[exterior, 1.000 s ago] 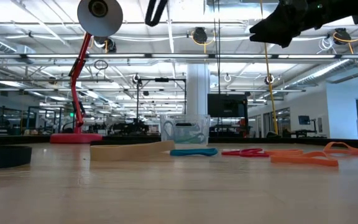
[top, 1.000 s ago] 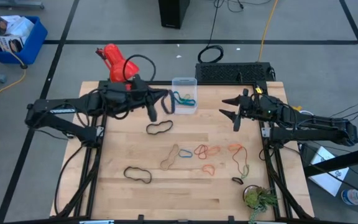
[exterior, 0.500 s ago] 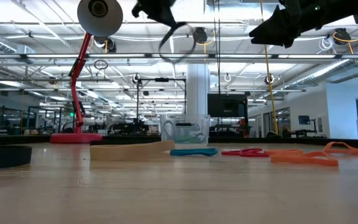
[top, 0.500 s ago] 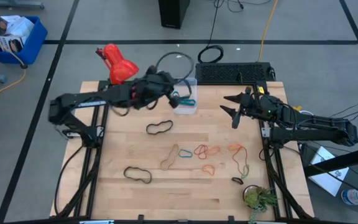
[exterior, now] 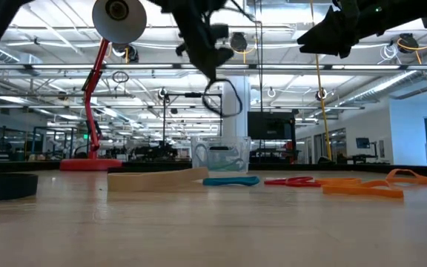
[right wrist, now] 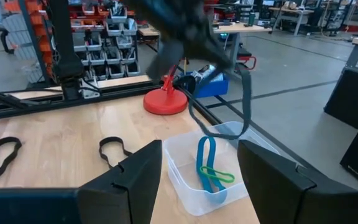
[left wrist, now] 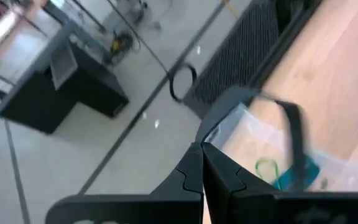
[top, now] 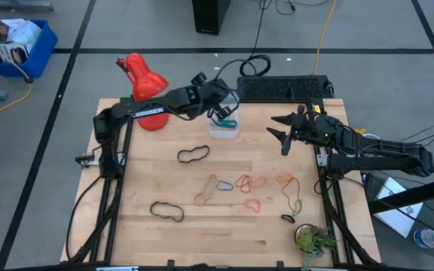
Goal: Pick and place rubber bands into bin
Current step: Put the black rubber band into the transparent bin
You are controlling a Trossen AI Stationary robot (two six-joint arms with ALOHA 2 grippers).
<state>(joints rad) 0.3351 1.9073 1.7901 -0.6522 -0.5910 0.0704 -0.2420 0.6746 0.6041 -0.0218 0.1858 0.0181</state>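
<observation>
The table [top: 224, 226] fills the high view, with the left arm stretched across its far edge and the right arm waiting at the right side, its gripper [top: 281, 133] spread open above the wood. The left gripper [top: 218, 96] has swung rightward since half a second ago and now hangs over the bin [top: 224, 124], fingers clenched on a black rubber band [exterior: 223, 98].

The low view shows that band as a loop dangling well above the bin [exterior: 220, 156], long axis roughly vertical — from overhead it is a thin dark curl. The left wrist view shows the pinched fingers [left wrist: 191, 177] pressed together and the band [left wrist: 294, 134] arching over the bin's open top; the right wrist view shows a blue and a green band [right wrist: 209, 167] already lying inside.

Loose rubber bands [top: 241, 184] lie flat mid-table, mostly stretched left-to-right; two black ones [top: 193, 154] [top: 166, 211] sit apart — unmoved from earlier.
</observation>
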